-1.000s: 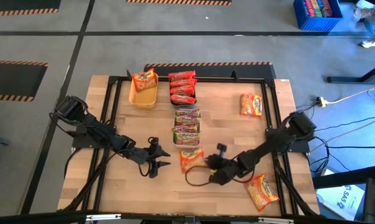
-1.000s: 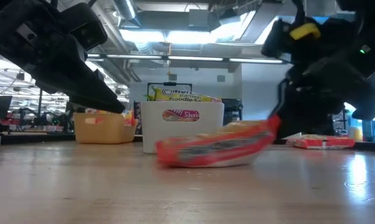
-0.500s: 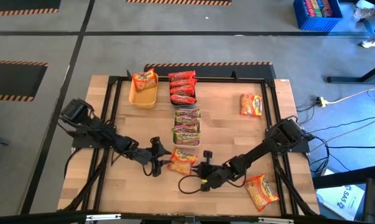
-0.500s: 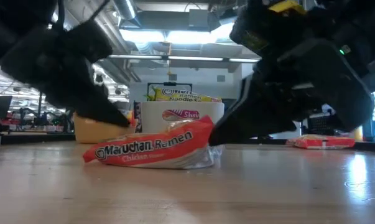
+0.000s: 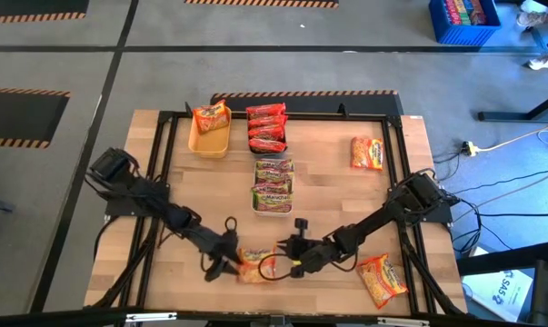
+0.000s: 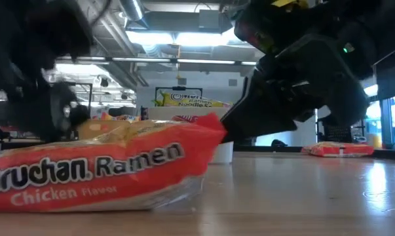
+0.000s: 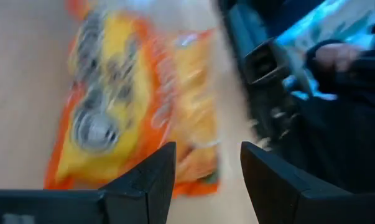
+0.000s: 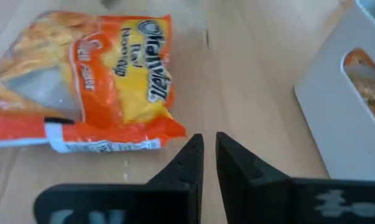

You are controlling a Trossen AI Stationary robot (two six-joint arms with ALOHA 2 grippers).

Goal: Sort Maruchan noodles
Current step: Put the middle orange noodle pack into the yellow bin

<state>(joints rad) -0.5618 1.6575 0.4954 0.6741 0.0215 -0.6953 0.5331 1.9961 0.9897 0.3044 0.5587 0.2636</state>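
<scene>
One orange-yellow Maruchan chicken packet (image 5: pixel 254 262) lies flat on the wood close to the table's near edge. It fills the lower left of the low view (image 6: pixel 92 170). My left gripper (image 5: pixel 226 263) stands at its left end, open, with the packet (image 7: pixel 131 106) just ahead of the fingers. My right gripper (image 5: pixel 288 258) stands at its right end, shut, with its tips beside one corner of the packet (image 8: pixel 87 74). Other packets lie sorted in trays farther back. My left gripper comes level from the table's left, its open fingers (image 7: pixel 153 177) at the packet's edge (image 7: pixel 190 177); the blurred picture does not show whether they touch it. My right gripper comes level from the table's right, its shut fingertips (image 8: pixel 193 144) next to the packet's corner (image 8: pixel 178 130); I cannot tell whether they touch.
A yellow tray (image 5: pixel 210 138) holds an orange packet, red packets (image 5: pixel 266 127) lie beside it, and a white tray (image 5: pixel 274 186) holds green-pink ones. Loose orange packets lie at the far right (image 5: pixel 367 153) and the near right (image 5: pixel 383 277). The white tray (image 8: pixel 342 93) is close to my right gripper.
My right gripper moved toward the table's left and near edge, and the orange packet slid ahead of it from the table's middle to the near edge. My left gripper moved toward the near edge, alongside the packet's left end.
</scene>
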